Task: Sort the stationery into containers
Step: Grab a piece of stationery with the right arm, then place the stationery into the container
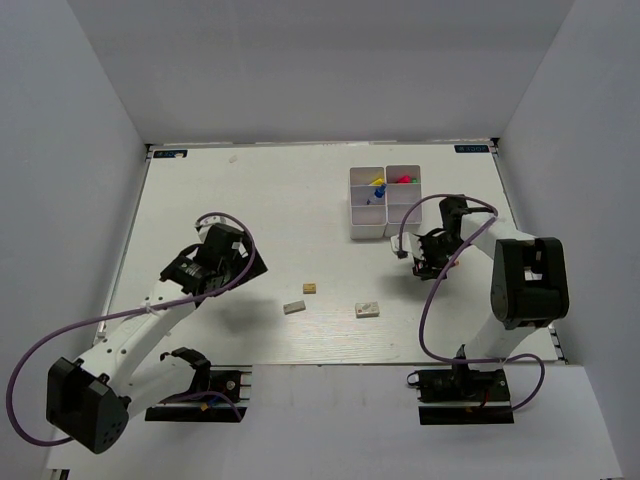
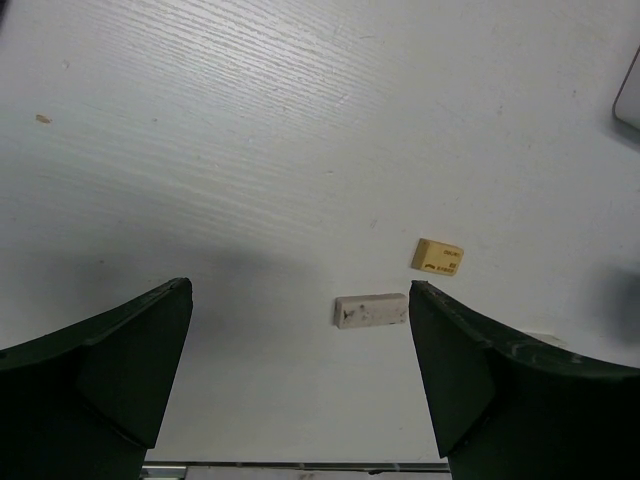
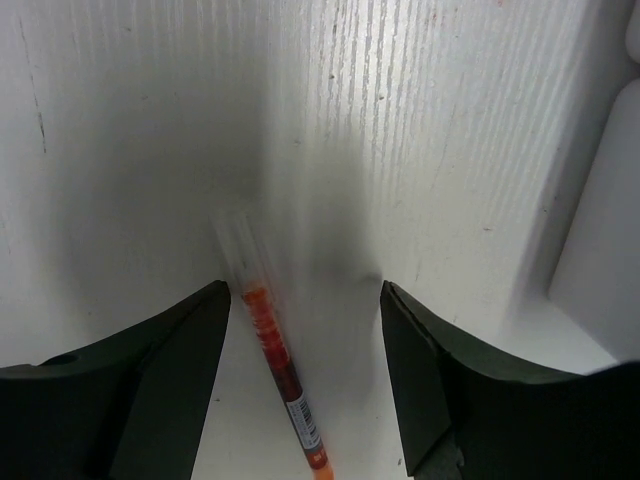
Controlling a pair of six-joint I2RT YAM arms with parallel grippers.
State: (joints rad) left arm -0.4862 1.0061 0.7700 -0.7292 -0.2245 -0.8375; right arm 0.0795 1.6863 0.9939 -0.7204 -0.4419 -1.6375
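A thin red pen (image 3: 272,345) with a clear cap lies on the table between my right gripper's (image 3: 304,292) open jaws, close to the left finger. In the top view only its red end (image 1: 400,256) shows by that gripper (image 1: 418,259), just below the white compartment tray (image 1: 366,232). The tray holds yellow, blue, red and green items. My left gripper (image 2: 300,290) is open and empty above the table. A grey eraser (image 2: 372,310) and a tan eraser (image 2: 437,257) lie ahead of it, to the right. A white eraser (image 1: 367,309) lies further right.
The tray's wall (image 3: 605,250) stands right beside my right gripper. A tray corner (image 2: 630,100) shows at the right edge of the left wrist view. White walls enclose the table on three sides. The arm bases stand at the near edge.
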